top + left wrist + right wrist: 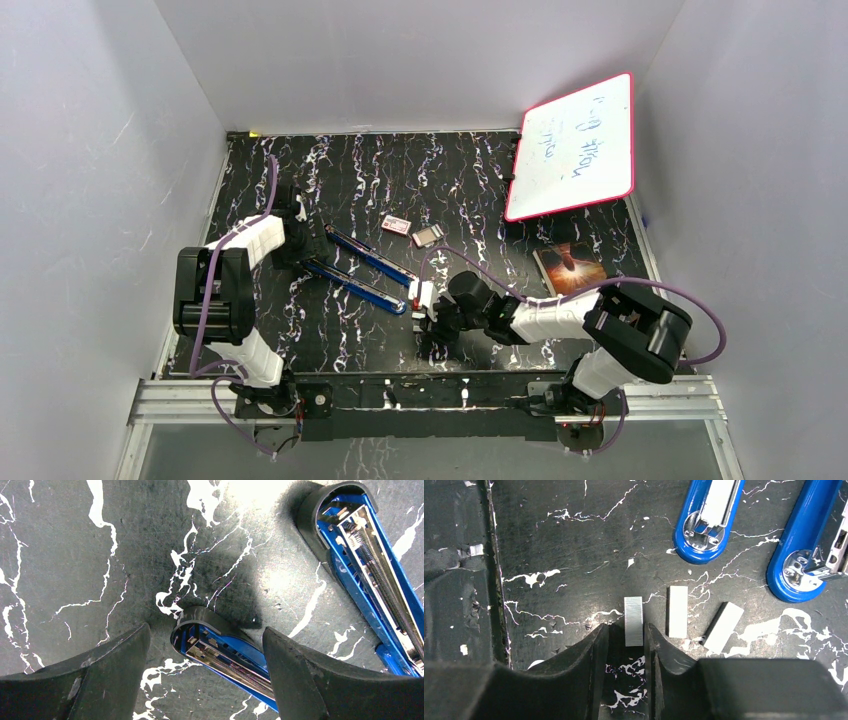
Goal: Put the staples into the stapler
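Two long blue stapler bodies (370, 258) (355, 287) lie open side by side, metal channels up. My left gripper (290, 250) is open; in the left wrist view its fingers (300, 675) straddle the black rear end of the nearer body (215, 645), apart from it, and the other body (370, 565) lies at upper right. Three silvery staples strips (633, 621) (677, 611) (723, 627) lie below the staplers' rounded front ends (704, 535). My right gripper (626, 630) is narrowly open, low at the table, with the near end of the left strip between its fingertips.
A small red-and-white box (397, 225) and a small grey box (428, 236) lie behind the staplers. A red-framed whiteboard (575, 150) leans at back right above a dark booklet (570, 268). White walls enclose the black marbled table (330, 180).
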Available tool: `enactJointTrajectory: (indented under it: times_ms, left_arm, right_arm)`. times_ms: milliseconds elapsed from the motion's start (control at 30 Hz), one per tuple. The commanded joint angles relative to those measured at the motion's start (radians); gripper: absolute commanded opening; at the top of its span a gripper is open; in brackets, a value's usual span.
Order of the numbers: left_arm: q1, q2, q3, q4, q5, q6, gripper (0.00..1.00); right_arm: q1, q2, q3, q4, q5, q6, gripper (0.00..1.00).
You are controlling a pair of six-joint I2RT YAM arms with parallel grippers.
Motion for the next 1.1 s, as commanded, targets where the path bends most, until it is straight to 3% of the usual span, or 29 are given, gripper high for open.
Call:
enactJointTrajectory:
  times_ms: [0,400,767,1067]
  left_arm:
    - [-0.002,-0.038,0.008,-0.008,0.002,0.007,0.81]
    - [-0.002,-0.041,0.008,-0.008,0.002,0.006,0.81]
    - [-0.001,-0.049,0.007,-0.008,0.002,0.004,0.81]
    - [-0.002,-0.057,0.006,-0.009,0.002,0.003,0.81]
  right_arm:
    - [0.001,0.011,0.019,-0.002,-0.018,-0.001,0.38]
    - [0.001,-0.009,0.027,-0.014,0.021,0.008,0.16]
    - [0.011,-0.073,0.156,-0.031,0.011,0.063,0.15]
    - [0.013,-0.006,0.32,-0.062,0.121,0.174,0.12]
